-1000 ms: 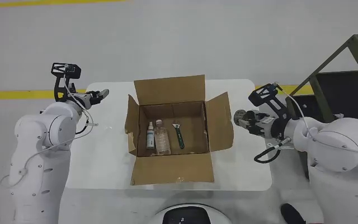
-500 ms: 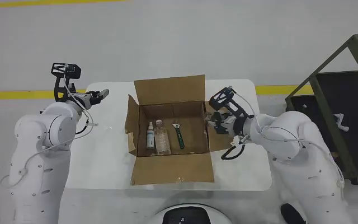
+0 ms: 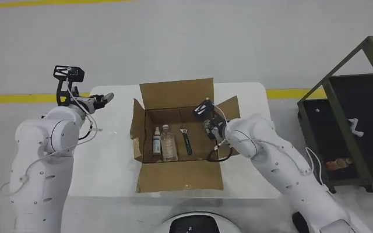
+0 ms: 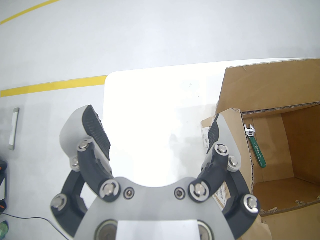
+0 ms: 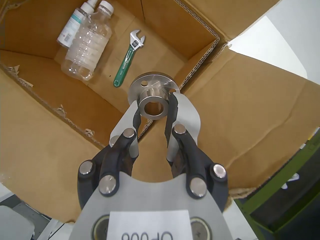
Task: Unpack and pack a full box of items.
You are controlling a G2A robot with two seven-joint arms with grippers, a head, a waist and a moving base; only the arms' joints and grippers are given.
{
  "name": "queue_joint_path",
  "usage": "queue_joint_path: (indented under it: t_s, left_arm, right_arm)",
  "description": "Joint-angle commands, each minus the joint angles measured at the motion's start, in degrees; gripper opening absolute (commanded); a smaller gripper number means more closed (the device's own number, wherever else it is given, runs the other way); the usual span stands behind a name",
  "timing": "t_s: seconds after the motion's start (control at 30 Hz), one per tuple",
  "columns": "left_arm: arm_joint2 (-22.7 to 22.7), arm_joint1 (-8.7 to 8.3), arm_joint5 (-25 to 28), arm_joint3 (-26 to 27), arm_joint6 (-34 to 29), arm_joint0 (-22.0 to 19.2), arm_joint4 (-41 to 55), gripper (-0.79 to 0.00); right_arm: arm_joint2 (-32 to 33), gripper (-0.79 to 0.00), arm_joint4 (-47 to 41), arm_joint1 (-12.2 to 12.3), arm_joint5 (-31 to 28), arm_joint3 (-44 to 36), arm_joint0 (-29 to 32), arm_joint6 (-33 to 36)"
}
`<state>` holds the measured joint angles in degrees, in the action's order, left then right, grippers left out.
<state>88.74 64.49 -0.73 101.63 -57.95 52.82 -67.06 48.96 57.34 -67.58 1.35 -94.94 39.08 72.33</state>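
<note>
The metal flange (image 5: 150, 83) is hanging just inside the 3 o'clock wall of the box (image 3: 180, 175). The right gripper (image 5: 154, 104) is pinching its hub with its fingers closed snugly on it, probably so the flat disc is facing down for setting on the box floor. Toward 9 o'clock from it, a green wrench (image 5: 127, 58), a clear bottle (image 5: 87, 51) and a white spray bottle (image 5: 71, 26) are lying side by side. The wrench handle and spray bottle are carrying small print, left unread here. The left gripper (image 4: 152, 116) is hovering wide open and empty over the table (image 3: 111, 163) at the box's 10 o'clock, likely to leave room.
</note>
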Motion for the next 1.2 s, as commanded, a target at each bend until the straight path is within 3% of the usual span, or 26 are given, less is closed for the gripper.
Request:
queue_joint_path:
  t_s: [0.0,0.7,1.17]
  left_arm:
    - [0.0,0.0,0.0,0.0,0.0,0.0,0.0,0.0]
    - [0.0,0.0,0.0,0.0,0.0,0.0,0.0,0.0]
    - [0.0,0.0,0.0,0.0,0.0,0.0,0.0,0.0]
  right_arm:
    - [-0.79,-0.785,-0.4,-0.4,0.16,1.69,-0.45,-0.97]
    - [-13.0,-0.785,2.28,-6.85,-1.08,18.16,-7.84,-6.39]
    - [-17.4,-0.785,1.35,-11.61,-1.33,27.14,-10.76,-9.05]
